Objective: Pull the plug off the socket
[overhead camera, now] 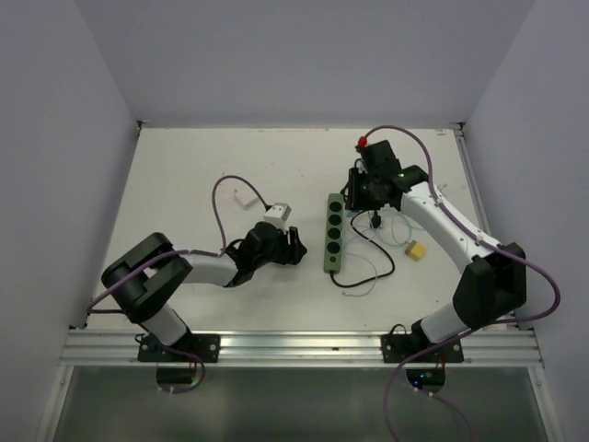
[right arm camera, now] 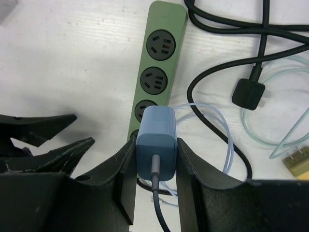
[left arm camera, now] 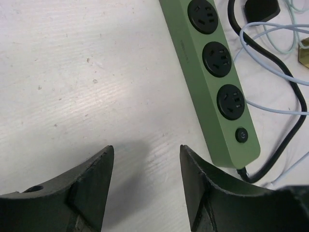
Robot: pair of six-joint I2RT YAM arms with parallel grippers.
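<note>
The socket (overhead camera: 332, 235) is a long green power strip with round black outlets, lying mid-table. My right gripper (overhead camera: 357, 198) hangs over its far end, and in the right wrist view it (right arm camera: 155, 141) is shut on the plug (right arm camera: 155, 130), a blue block with a grey cable. The plug is held in the air, clear of the strip; its prongs are hidden. My left gripper (overhead camera: 294, 247) moves low over the table just left of the strip, and it (left arm camera: 147, 147) is open with only bare tabletop between its fingers. The strip's switch end (left arm camera: 241, 135) lies to its right.
The strip's black cord (right arm camera: 217, 72) loops right of it and ends in a black plug head (right arm camera: 248, 93). Pale blue cable (right arm camera: 227, 130) and greenish cable (right arm camera: 285, 140) tangle there too. A yellow block (overhead camera: 416, 249) lies beside them. A small white piece (overhead camera: 246, 196) lies at the left.
</note>
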